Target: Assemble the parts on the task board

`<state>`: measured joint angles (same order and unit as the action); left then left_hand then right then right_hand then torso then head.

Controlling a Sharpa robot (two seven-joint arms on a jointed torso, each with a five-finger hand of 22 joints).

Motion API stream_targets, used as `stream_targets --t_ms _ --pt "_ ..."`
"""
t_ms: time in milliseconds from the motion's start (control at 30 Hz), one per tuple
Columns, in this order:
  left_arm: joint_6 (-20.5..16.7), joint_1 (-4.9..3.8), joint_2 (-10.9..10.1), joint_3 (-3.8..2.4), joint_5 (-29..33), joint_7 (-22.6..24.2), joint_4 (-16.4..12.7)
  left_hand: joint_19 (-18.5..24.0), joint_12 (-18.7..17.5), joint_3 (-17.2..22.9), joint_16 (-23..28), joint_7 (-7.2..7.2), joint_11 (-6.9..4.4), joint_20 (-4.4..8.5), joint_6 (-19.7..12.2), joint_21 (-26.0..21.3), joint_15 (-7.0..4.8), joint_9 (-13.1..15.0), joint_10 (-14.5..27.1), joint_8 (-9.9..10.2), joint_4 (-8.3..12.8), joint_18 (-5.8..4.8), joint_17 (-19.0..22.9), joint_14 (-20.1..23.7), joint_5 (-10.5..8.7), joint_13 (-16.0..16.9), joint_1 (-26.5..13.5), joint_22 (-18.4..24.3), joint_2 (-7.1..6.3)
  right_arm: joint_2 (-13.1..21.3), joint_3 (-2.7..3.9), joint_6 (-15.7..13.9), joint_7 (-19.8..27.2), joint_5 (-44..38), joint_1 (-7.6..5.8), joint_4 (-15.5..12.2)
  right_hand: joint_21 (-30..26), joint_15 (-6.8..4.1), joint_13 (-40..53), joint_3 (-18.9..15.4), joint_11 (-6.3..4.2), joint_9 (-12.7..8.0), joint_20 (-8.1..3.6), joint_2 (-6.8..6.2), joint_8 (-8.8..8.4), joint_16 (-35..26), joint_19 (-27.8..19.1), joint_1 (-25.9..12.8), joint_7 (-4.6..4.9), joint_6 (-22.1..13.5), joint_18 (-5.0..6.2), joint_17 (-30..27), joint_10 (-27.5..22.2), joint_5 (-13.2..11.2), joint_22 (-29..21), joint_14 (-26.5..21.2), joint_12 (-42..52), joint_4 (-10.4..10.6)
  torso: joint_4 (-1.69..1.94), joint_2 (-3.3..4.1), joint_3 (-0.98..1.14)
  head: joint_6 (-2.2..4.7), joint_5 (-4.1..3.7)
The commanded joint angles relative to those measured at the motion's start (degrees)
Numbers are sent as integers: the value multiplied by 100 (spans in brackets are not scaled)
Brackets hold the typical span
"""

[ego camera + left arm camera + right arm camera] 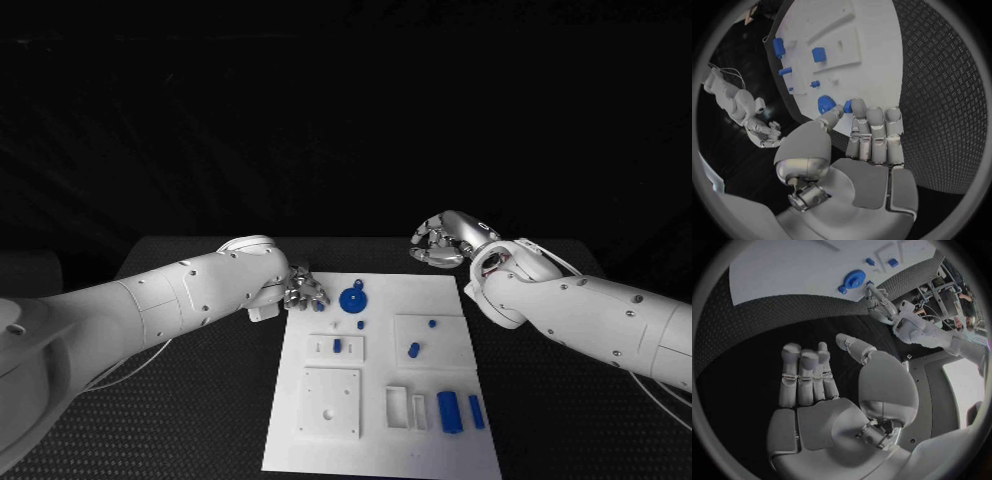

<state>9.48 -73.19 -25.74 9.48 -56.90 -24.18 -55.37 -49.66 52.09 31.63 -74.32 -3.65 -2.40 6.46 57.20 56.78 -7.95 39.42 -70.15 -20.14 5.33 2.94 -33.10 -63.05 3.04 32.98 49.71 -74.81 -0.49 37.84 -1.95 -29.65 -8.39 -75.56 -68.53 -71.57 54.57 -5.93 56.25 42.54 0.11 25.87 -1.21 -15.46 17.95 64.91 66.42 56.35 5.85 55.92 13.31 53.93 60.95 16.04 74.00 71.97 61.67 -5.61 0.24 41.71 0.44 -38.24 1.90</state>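
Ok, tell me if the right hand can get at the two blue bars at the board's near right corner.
Probably yes: the right hand is open and empty, and nothing covers the blue bars, though it hovers off the task board's far end.

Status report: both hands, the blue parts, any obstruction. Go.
Left hand closing on a small blue part at the board's far left corner, beside the blue disc. Right hand open, off the board. Nothing in the way.

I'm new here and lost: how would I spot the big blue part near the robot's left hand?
Find the white task board. At its far left corner, beside the left hand, lies the blue gear. It is round and the widest blue piece.
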Motion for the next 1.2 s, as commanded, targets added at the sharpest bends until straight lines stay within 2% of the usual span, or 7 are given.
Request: stream_targets --t_ms 33,333,567,733,900,1000,1200 --pt "73 1 13 -1 171 73 -2 6 18 42 -22 -17 -14 690 44 -25 -33 9 -14 5 90 -75 9 -12 78 0 62 -12 81 -5 2 70 47 -14 2 -3 -33 -16 -6 -37 -4 10 -23 9 -9 -35 -26 -52 63 16 169 8 -29 40 6 -5 37 1 2 0 -2 -2 -3" --pt "-141 1 -42 -4 264 103 -76 -88 60 183 -125 76 -91 706 384 17 -62 97 -200 -173 475 -84 13 -134 298 -1 257 -69 342 -10 2 73 52 -14 2 6 -34 -16 -8 -38 -4 10 -22 11 -9 -36 -25 -57 63 16 169 9 -29 61 7 -4 39 3 2 0 1 -16 -5" --pt "-474 0 -235 -9 386 104 -351 -193 77 220 -190 126 -136 734 521 62 -90 125 -348 -225 617 -71 15 -242 378 -4 289 -93 351 -7 2 75 57 -13 4 17 -35 -15 -10 -41 -4 11 -21 13 -8 -37 -24 -64 63 16 169 10 -29 77 8 -4 41 7 4 -2 3 -22 -9" --pt "-830 -5 -516 -12 435 85 -772 -255 84 231 -219 151 -161 751 585 87 -111 128 -422 -240 662 -62 18 -305 458 -4 279 -99 338 11 2 78 59 -4 4 26 -36 -15 -11 -42 -4 11 -21 14 -8 -37 -23 -67 63 16 169 11 -29 87 9 -3 41 9 6 -7 7 -34 -4" --pt "-1214 -8 -793 -9 451 34 -1236 -337 89 249 -248 180 -191 774 665 116 -141 116 -518 -240 690 -47 28 -391 624 -2 239 -100 295 27 2 86 61 1 4 22 -37 -15 -13 -42 -3 12 -21 14 -8 -38 -23 -69 63 16 169 11 -30 98 10 -3 42 10 10 -12 12 -31 14" --pt "-1456 -8 -962 -5 420 3 -1553 -394 92 262 -266 201 -212 791 724 139 -164 108 -579 -244 696 -37 33 -452 761 1 219 -101 260 29 2 87 63 2 4 21 -38 -15 -13 -42 -3 12 -21 14 -8 -38 -23 -70 63 15 169 12 -30 104 10 -4 42 10 10 -13 10 -35 23" --pt "-1794 0 -1190 34 186 -9 -2047 -454 95 276 -281 224 -236 810 784 163 -189 101 -644 -250 706 -24 40 -515 852 5 211 -101 235 40 2 92 67 6 4 11 -39 -15 -15 -42 -3 12 -21 14 -8 -40 -24 -71 63 15 169 12 -31 119 11 -4 43 10 8 -3 -2 -39 44"
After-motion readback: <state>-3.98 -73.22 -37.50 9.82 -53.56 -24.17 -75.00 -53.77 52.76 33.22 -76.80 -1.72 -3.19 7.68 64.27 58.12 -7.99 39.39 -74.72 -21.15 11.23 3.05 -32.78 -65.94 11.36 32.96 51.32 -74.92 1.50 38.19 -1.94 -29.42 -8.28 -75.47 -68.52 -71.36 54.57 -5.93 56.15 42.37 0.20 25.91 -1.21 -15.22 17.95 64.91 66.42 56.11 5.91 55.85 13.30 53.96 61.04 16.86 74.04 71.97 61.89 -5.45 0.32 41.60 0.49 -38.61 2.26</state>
